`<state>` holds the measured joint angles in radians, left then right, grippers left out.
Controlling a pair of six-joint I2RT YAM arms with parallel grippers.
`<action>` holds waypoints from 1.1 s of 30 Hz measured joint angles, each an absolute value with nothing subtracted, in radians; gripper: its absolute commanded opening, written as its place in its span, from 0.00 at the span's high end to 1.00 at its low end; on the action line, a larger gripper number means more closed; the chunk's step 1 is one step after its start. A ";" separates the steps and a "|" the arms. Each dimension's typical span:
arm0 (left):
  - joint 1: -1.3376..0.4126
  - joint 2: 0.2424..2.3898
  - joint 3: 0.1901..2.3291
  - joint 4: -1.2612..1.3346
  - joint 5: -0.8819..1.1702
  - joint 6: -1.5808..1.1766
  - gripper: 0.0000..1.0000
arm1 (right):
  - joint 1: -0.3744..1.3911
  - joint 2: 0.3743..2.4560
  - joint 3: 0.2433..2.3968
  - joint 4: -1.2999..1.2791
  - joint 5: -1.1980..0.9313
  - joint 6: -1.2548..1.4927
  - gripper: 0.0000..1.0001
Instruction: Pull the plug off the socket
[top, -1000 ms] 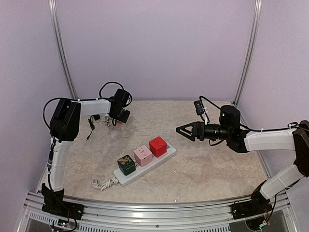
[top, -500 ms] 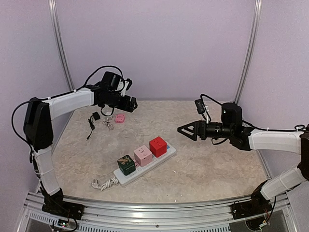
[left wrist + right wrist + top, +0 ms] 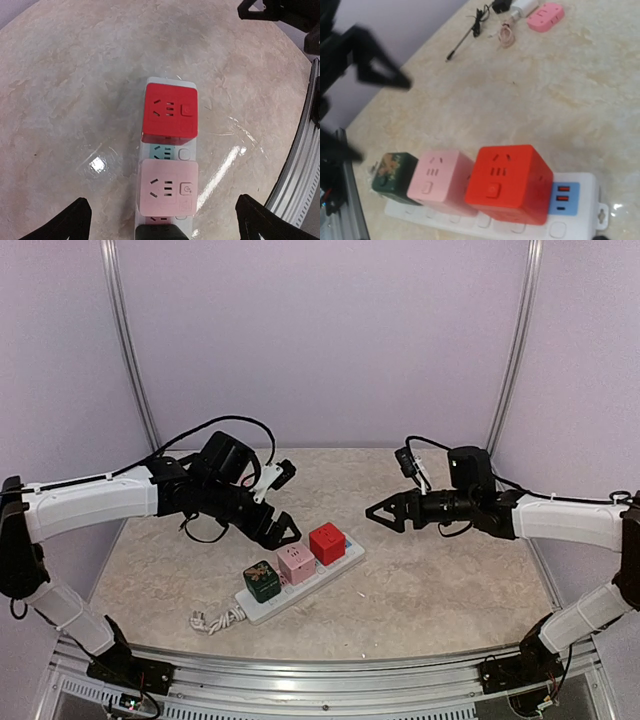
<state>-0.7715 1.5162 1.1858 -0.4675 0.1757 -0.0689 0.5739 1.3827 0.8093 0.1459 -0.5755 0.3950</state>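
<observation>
The long white power strip (image 3: 305, 585) lies near the table's front with a dark green cube (image 3: 262, 580), a pink cube (image 3: 296, 562) and a red cube (image 3: 327, 542) plugged into it. My left gripper (image 3: 282, 505) hovers open just behind and above the strip. In the left wrist view its fingertips (image 3: 75, 220) straddle the pink cube (image 3: 167, 187), well apart from it, with the red cube (image 3: 170, 116) beyond. My right gripper (image 3: 385, 512) is open and empty in the air to the right of the red cube (image 3: 512, 182). Its own fingers do not show in the right wrist view.
A small pink adapter (image 3: 546, 14), chargers and a thin cable (image 3: 470, 30) lie at the back left of the table. The strip's thick white cord (image 3: 210, 620) runs off toward the front left. Blue USB ports (image 3: 562, 197) are at the strip's right end.
My left arm has swung from the back left corner forward and right, and its open gripper is now over the strip. My right gripper has shifted only slightly.
</observation>
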 measured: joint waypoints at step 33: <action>-0.906 1.665 1.163 -0.785 0.043 -0.130 0.45 | 0.574 1.414 0.838 0.098 -0.583 0.383 0.03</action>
<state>-0.9062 1.6653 1.1633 -0.7849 0.0425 -0.1299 0.5739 1.4139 0.8379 0.0978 -0.5831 0.3828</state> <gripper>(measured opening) 0.630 0.973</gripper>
